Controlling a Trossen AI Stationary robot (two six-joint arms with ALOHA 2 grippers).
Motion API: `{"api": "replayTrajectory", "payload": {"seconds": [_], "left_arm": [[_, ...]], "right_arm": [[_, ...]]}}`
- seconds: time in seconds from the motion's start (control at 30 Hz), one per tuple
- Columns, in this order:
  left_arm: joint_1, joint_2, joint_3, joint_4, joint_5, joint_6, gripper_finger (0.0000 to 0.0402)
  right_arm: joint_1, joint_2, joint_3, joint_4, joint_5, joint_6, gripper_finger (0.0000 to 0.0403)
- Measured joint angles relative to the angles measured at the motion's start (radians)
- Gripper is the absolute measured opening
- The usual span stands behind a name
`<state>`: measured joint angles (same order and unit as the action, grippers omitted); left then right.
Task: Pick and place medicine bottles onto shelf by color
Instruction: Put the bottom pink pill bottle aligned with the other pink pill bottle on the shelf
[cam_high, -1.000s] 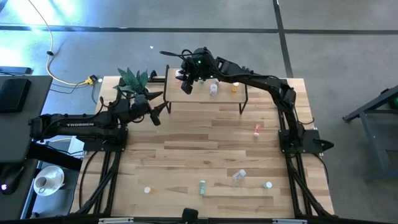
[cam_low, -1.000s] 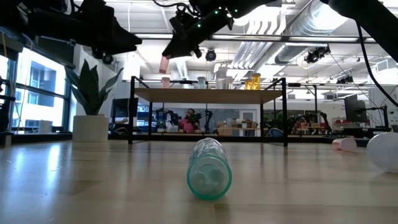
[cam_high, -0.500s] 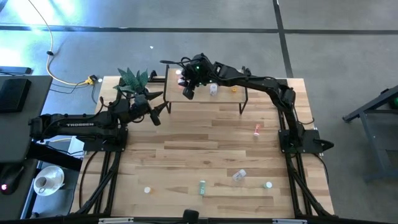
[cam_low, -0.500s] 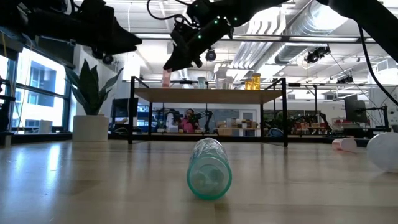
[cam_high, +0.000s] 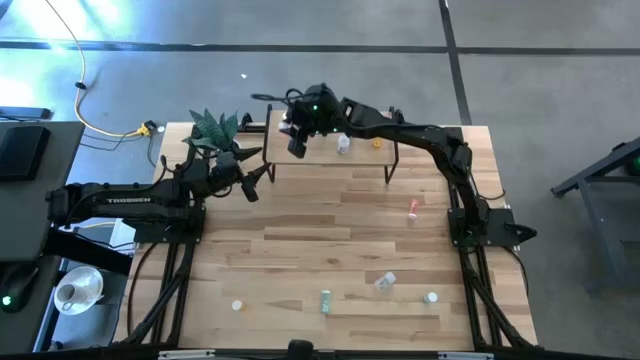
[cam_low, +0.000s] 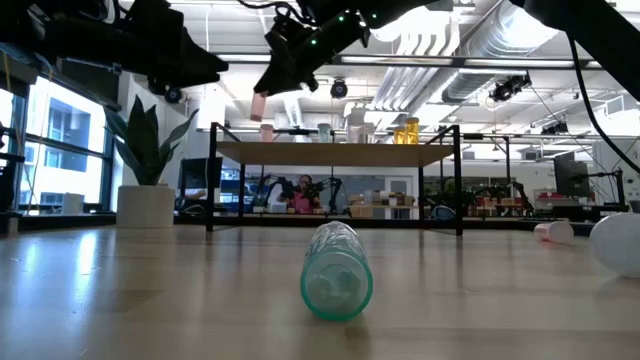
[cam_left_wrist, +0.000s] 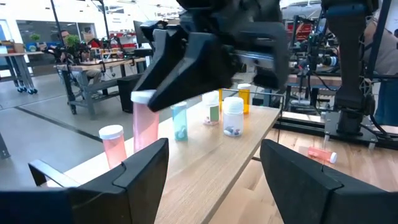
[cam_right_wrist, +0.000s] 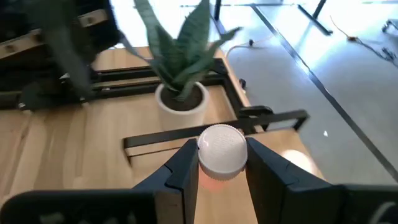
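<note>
My right gripper (cam_high: 297, 138) is shut on a pink-red bottle (cam_left_wrist: 146, 124) with a white cap, above the left end of the light-wood shelf (cam_high: 330, 160). One pink-red bottle (cam_left_wrist: 113, 144) stands on the shelf right beside it. Farther along stand one green bottle (cam_left_wrist: 180, 121), two clear-white ones (cam_left_wrist: 232, 116) and two orange ones (cam_left_wrist: 244, 98). My left gripper (cam_high: 260, 180) is open and empty, just left of the shelf and above the table. Other bottles lie on the table, among them a green one (cam_low: 337, 270) and a pink one (cam_high: 412, 208). My right gripper pinches the pink-red bottle at its top end, just under the white cap (cam_right_wrist: 221, 148), one finger (cam_right_wrist: 183, 169) on each side. The fingers come from above, slanting down. The bottle hangs about upright below them (cam_low: 258, 105), clear of the shelf.
A potted plant (cam_high: 215, 128) stands at the table's far left corner, beside the shelf's left end. Loose bottles lie near the front edge (cam_high: 386, 282), (cam_high: 431, 297), (cam_high: 237, 305). The shelf's thin black legs (cam_low: 212, 180) stand on the table.
My right gripper has dipped down toward the shelf's left end with the pink-red bottle, then risen again, ending a little farther toward the table's left edge. It stays shut on the bottle, which hangs clear of the shelf.
</note>
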<state>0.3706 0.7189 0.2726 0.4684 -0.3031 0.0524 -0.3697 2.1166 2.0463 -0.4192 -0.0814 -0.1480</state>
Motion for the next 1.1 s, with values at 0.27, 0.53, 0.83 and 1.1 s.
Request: {"api": "replayTrajectory", "payload": {"seconds": [0.27,0.53,0.83,1.1], "left_arm": [[0.000,0.001,0.000,0.000,0.000,0.000,0.0243],[0.000,0.001,0.000,-0.001,0.000,0.003,0.0243],[0.000,0.001,0.000,0.000,0.000,0.002,0.0243],[0.000,0.001,0.000,-0.001,0.000,0.003,0.0243]], "right_arm": [[-0.013,0.068,0.035,-0.098,-0.035,0.018,0.0095],[-0.014,0.086,0.034,-0.082,-0.026,-0.007,0.0095],[-0.019,0.086,0.034,-0.080,0.003,-0.036,0.0095],[-0.019,0.086,0.034,-0.082,0.001,-0.036,0.0095]]}}
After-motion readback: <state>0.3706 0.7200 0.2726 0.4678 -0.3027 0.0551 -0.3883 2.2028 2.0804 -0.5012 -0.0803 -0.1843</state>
